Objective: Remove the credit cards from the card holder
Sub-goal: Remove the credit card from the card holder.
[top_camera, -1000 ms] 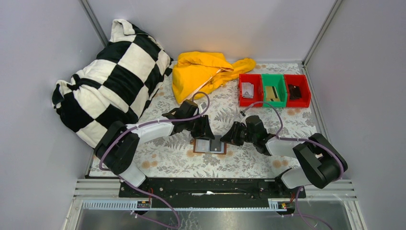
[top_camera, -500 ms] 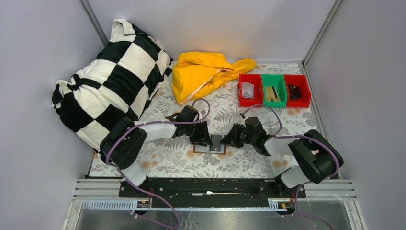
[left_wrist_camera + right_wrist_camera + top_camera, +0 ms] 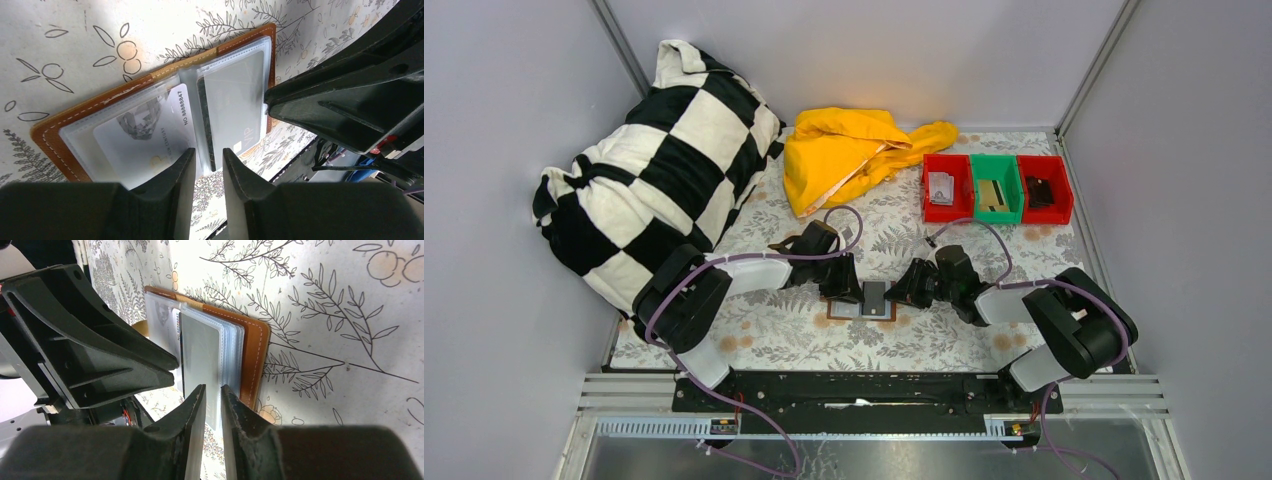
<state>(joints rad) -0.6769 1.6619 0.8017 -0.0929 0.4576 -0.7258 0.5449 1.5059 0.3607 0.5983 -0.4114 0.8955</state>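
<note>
Both reaching low over the stitched brown card holder (image 3: 55,131) and its glossy clear sleeves (image 3: 235,95), your left gripper (image 3: 207,152) stands slightly open; I can't tell whether your right gripper (image 3: 213,388) is gripping.

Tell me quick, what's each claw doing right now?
Left gripper: narrow gap at the card holder's edge; grip cannot be told.
Right gripper: closing on the card holder's clear sleeve.

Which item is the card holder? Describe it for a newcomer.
On the floral table, look near the middle, between the left hand and right hand. The card holder lies open: brown stitched cover with clear card sleeves, unlike the red and green bins farther back.
</note>
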